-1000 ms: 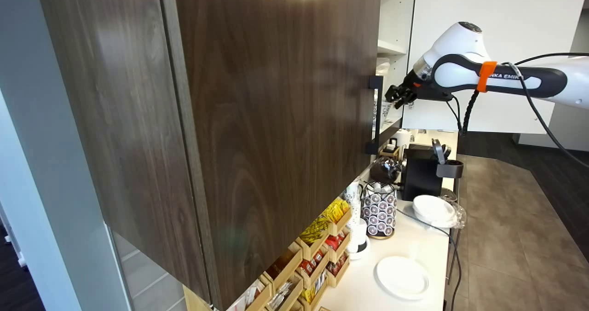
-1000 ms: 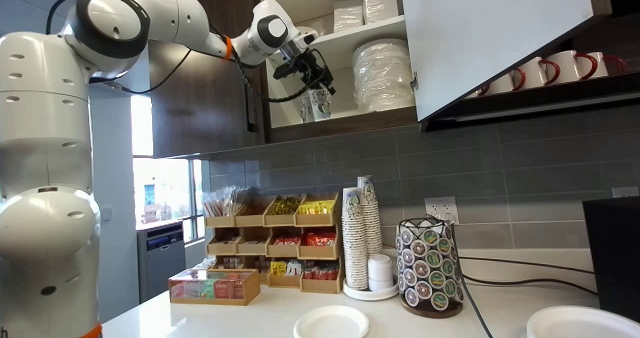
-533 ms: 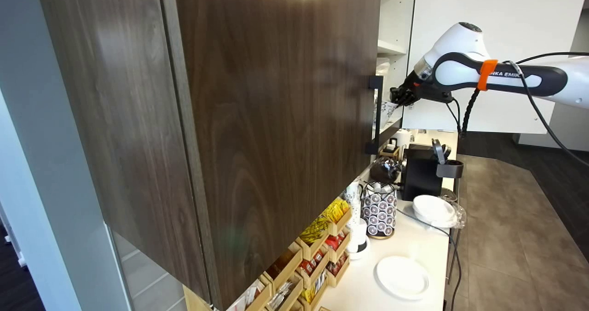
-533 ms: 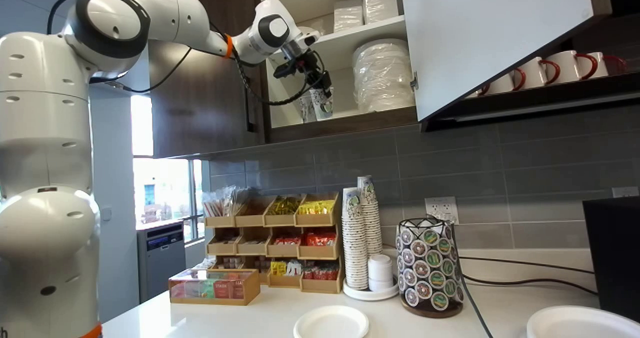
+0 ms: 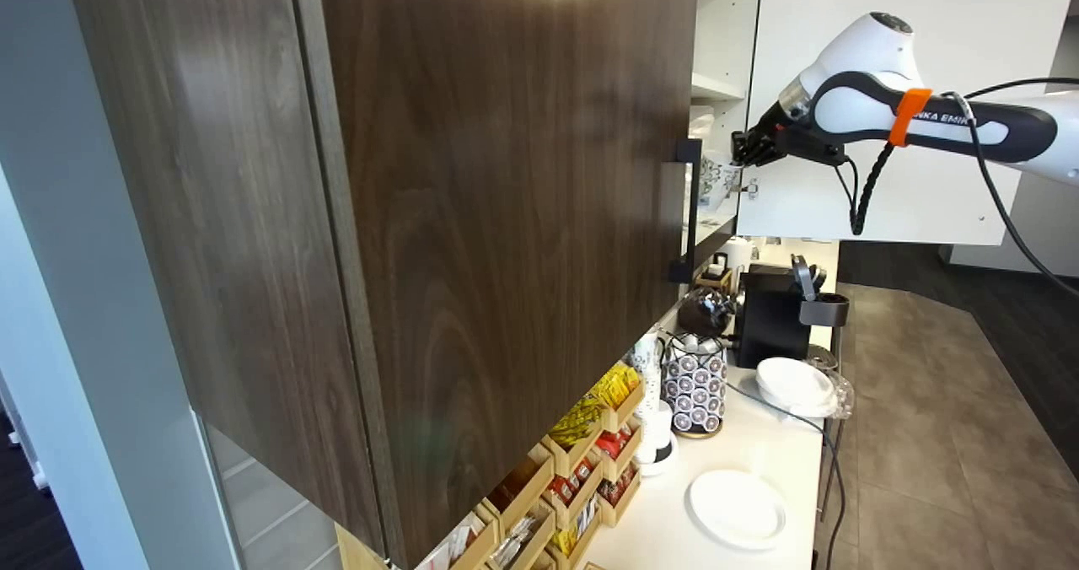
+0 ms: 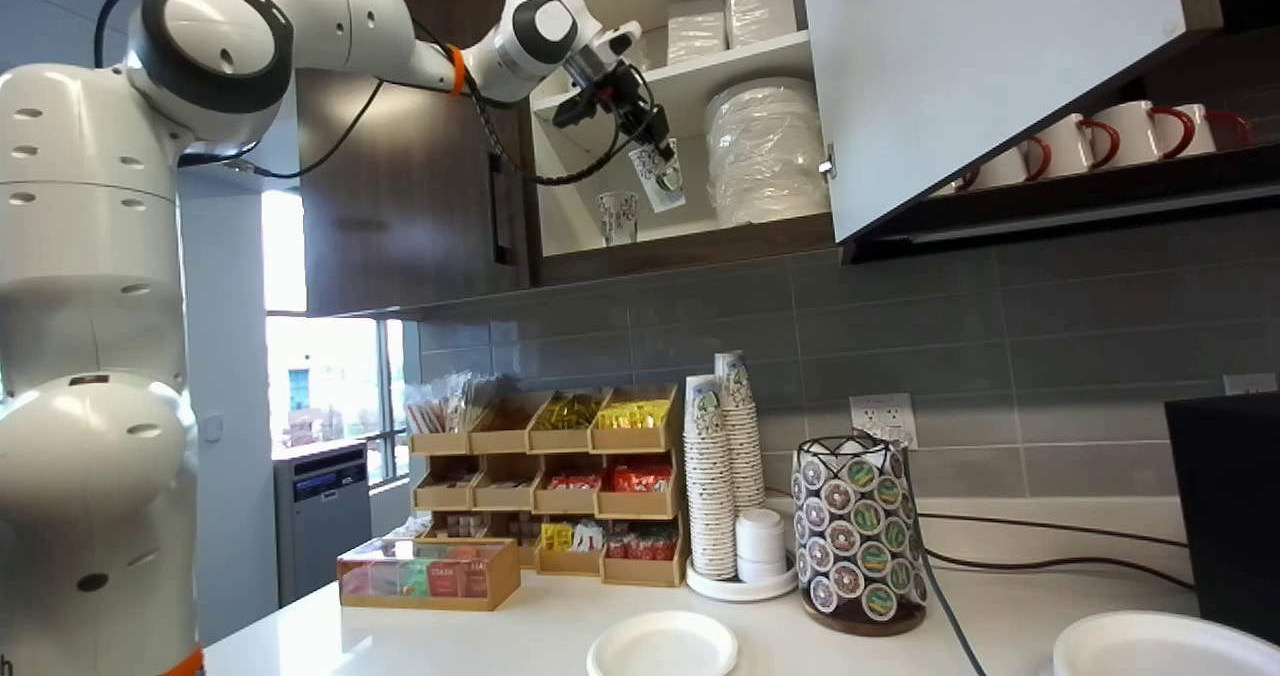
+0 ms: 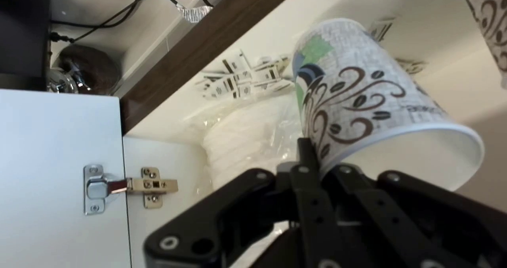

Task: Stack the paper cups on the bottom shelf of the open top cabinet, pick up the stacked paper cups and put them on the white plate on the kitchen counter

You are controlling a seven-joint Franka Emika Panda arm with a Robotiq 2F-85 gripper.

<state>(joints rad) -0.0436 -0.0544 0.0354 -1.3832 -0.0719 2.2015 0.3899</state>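
Observation:
My gripper (image 7: 317, 171) is shut on the rim of a paper cup (image 7: 356, 81) printed with brown swirls and coffee beans. One finger lies along its outside; the other is hidden inside the mouth. In both exterior views this cup (image 6: 660, 178) hangs tilted below the gripper (image 6: 664, 148), inside the open top cabinet (image 6: 562, 171). A similar cup (image 6: 619, 218) stands upright on the bottom shelf (image 6: 690, 225), to its left; part of that cup (image 7: 493, 26) shows at the wrist view's upper right. Far below, the white plate (image 6: 662, 646) lies bare on the kitchen counter (image 6: 450, 641).
Wrapped white plates (image 6: 765, 156) stand beside the held cup, under a higher shelf (image 6: 720, 64). An open white-backed door (image 6: 1000, 66) bounds the right side. The counter carries tall cup stacks (image 6: 708, 496), a pod rack (image 6: 860, 536), snack bins (image 6: 560, 486) and another white dish (image 6: 1160, 646).
The jaws have closed on the cup's rim. Gripper and cup have risen off the shelf, away from the standing cup, and the cup now tilts more.

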